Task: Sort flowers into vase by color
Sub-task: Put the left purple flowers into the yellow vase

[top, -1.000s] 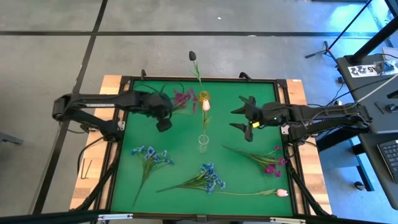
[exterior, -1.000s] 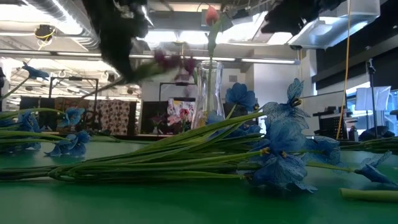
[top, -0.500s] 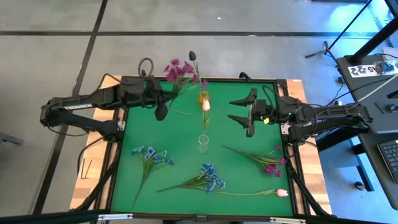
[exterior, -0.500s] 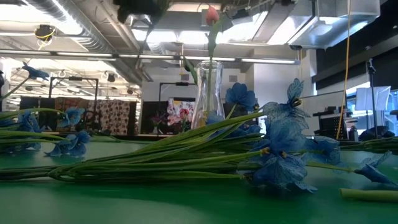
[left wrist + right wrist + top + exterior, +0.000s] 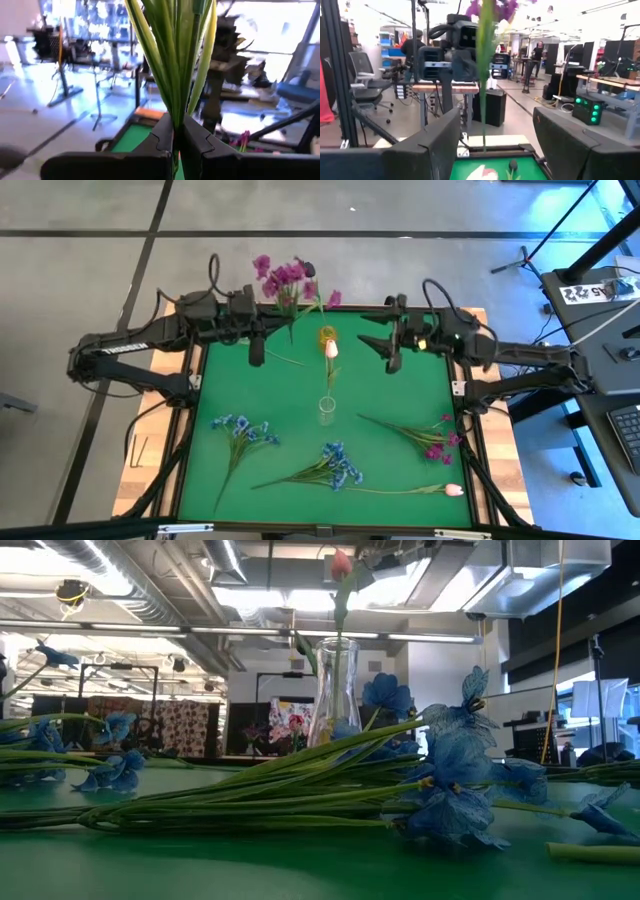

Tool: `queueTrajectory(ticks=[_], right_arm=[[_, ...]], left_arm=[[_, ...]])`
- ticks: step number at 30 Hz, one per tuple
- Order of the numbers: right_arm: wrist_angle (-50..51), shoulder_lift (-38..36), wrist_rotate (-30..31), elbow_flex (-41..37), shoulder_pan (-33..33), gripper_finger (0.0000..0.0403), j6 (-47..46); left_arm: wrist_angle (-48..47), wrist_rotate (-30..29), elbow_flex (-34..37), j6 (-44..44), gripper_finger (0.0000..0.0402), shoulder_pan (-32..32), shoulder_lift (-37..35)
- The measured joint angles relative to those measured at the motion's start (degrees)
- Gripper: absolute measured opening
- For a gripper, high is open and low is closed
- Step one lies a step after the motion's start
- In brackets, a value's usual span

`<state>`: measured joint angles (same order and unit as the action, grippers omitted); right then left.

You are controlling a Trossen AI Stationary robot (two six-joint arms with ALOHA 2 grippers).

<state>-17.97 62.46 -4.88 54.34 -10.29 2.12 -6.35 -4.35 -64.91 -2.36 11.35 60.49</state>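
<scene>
Left gripper (image 5: 257,346) at table's (image 5: 290,395) far edge, pinched on stems of magenta flowers (image 5: 284,277), blossoms past the far edge. Right gripper (image 5: 386,348) spread wide, empty, opposite at far edge. Clear vase (image 5: 327,409) mid-table. Pink tulip (image 5: 331,350) upright in a vase between grippers. Blue sprays (image 5: 240,431), another magenta spray (image 5: 433,448), pink tulip (image 5: 454,490) lying on table's near half.

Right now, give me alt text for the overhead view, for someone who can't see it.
The left gripper holds a magenta flower spray raised over the green table's far edge. The right gripper waits open opposite, and a pink tulip stands in a vase between them.
</scene>
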Motion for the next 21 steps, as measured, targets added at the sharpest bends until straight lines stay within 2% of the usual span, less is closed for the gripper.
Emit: queueTrajectory(ticks=[4, 11, 16, 21], right_arm=[[0.02, 4.36, -5.77, 4.45, -3.51, 0.0250, -1.69], [0.17, 12.37, -11.10, 12.00, -4.75, 0.0250, -2.06], [0.16, 17.12, -12.83, 16.49, -4.74, 0.0250, -3.22], [0.12, 20.24, -13.02, 18.88, -4.74, 0.0250, -3.38]], left_arm=[[-0.45, 2.27, -3.96, 0.93, 0.0005, 0.02, 2.50], [-0.23, 2.59, -9.66, 1.60, 0.0009, -0.01, 7.59], [0.12, 2.66, -12.11, 2.16, 0.0009, -0.04, 10.47], [2.69, 5.45, -12.47, 2.50, 0.0009, -0.04, 11.60]])
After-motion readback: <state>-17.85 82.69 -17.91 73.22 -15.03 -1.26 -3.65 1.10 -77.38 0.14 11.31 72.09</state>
